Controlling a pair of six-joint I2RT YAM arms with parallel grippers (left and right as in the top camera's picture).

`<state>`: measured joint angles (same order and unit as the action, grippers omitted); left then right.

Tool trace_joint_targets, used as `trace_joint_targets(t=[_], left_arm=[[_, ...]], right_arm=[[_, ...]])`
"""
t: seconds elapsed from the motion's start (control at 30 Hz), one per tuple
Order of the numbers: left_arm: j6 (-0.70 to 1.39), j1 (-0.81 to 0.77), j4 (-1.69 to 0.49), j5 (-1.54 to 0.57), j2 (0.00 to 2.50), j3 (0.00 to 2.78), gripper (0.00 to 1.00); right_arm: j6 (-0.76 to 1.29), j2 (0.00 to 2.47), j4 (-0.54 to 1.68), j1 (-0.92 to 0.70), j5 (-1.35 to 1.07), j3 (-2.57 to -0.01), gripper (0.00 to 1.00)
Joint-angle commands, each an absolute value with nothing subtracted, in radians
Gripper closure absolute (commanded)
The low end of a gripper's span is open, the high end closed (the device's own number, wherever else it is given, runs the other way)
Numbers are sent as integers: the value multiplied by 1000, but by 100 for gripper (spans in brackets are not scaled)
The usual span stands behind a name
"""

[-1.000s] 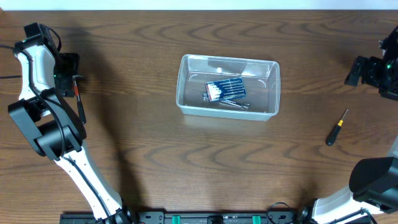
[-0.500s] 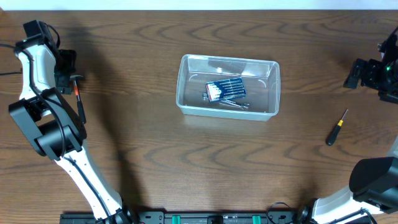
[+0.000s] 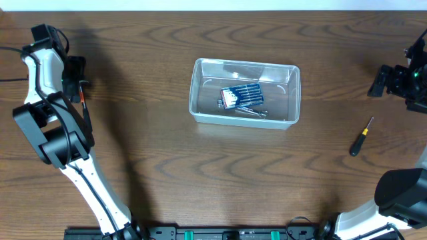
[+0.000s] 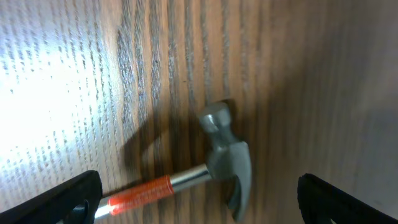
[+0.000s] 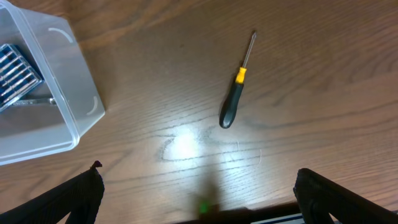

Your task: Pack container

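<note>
The clear plastic container [image 3: 245, 92] sits mid-table; inside lie a small blue case of screwdrivers [image 3: 241, 96] and a metal tool beside it. The container's corner shows in the right wrist view [image 5: 59, 93]. A hammer with a metal head and orange-banded handle [image 4: 211, 168] lies on the table at far left [image 3: 83, 100]. My left gripper [image 4: 199, 202] is open, its fingers either side of the hammer, not touching it. A screwdriver with a black handle and yellow collar [image 5: 233, 99] lies at right [image 3: 361, 137]. My right gripper [image 5: 199, 196] is open and empty, above the table, apart from the screwdriver.
The brown wooden table [image 3: 200, 173] carries everything. The table's near edge shows at the bottom of the right wrist view [image 5: 249, 214]. Both arm bases stand at the front corners.
The left arm has shifted slightly to the right over the hammer. The right arm has barely moved. Nothing has been taken hold of.
</note>
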<state>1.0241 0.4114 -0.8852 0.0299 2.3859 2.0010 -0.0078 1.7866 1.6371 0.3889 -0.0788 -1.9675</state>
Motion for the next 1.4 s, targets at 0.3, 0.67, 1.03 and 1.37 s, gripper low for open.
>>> trace_joint_targets(t=[0.3, 0.67, 1.03, 1.37], left_arm=[[1025, 411, -881, 29, 2431, 1993, 1], [1025, 411, -908, 9, 2432, 1993, 1], [1026, 411, -876, 8, 2432, 1993, 2], [1026, 411, -905, 8, 2432, 1993, 8]], right_arm=[[-5, 1786, 1658, 378, -86, -1965, 1], [-5, 1786, 1669, 378, -86, -1965, 1], [-5, 1786, 1689, 378, -86, -1965, 1], [-5, 1786, 1693, 378, -86, -1965, 1]])
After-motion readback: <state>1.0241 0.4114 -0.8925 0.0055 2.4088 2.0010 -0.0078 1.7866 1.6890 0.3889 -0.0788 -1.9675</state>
